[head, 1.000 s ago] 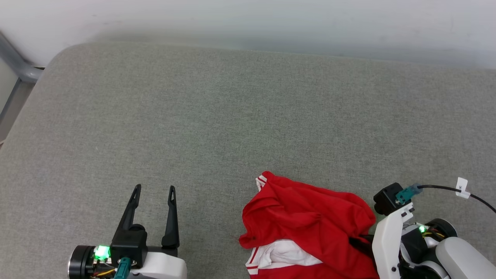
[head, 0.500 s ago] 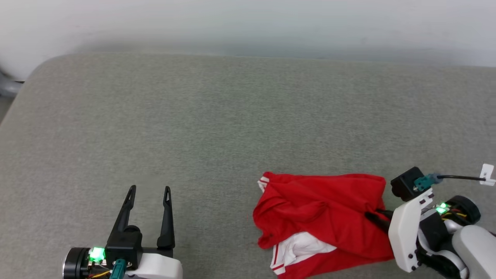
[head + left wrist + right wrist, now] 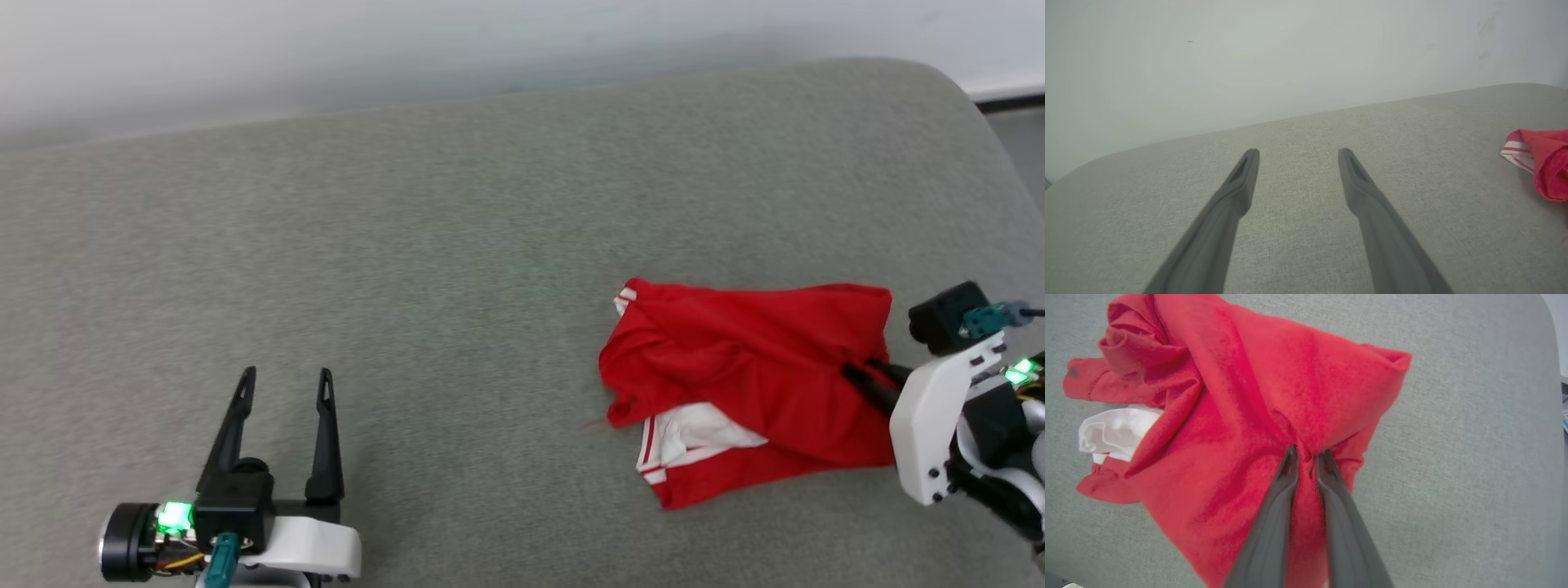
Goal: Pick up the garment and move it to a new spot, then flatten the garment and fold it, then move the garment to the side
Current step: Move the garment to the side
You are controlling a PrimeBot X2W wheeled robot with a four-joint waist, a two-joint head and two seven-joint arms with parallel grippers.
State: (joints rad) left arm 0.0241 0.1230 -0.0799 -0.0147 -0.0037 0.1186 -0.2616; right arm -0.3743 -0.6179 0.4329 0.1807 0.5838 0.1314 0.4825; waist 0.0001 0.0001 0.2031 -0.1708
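The garment (image 3: 751, 384) is a crumpled red shirt with a white sleeve and striped trim showing, lying at the right of the grey cushion (image 3: 457, 245). My right gripper (image 3: 853, 376) is shut on a pinch of its red cloth near its right edge; the right wrist view shows the fabric (image 3: 1249, 416) bunched between the two fingertips (image 3: 1306, 451). Letters and number are hidden in the folds. My left gripper (image 3: 282, 376) stands open at the lower left, far from the shirt, nothing between its fingers (image 3: 1296, 153). The shirt's striped corner (image 3: 1531, 159) peeks in at the right of the left wrist view.
The cushion's rounded right corner (image 3: 963, 90) and a strip of floor (image 3: 1020, 122) lie beyond the shirt. A pale wall (image 3: 408, 49) runs along the cushion's far edge. Bare grey fabric stretches between my two grippers.
The camera has swung right. My right gripper has dragged the garment right and away from me, stretching the cloth out. The left gripper stays open.
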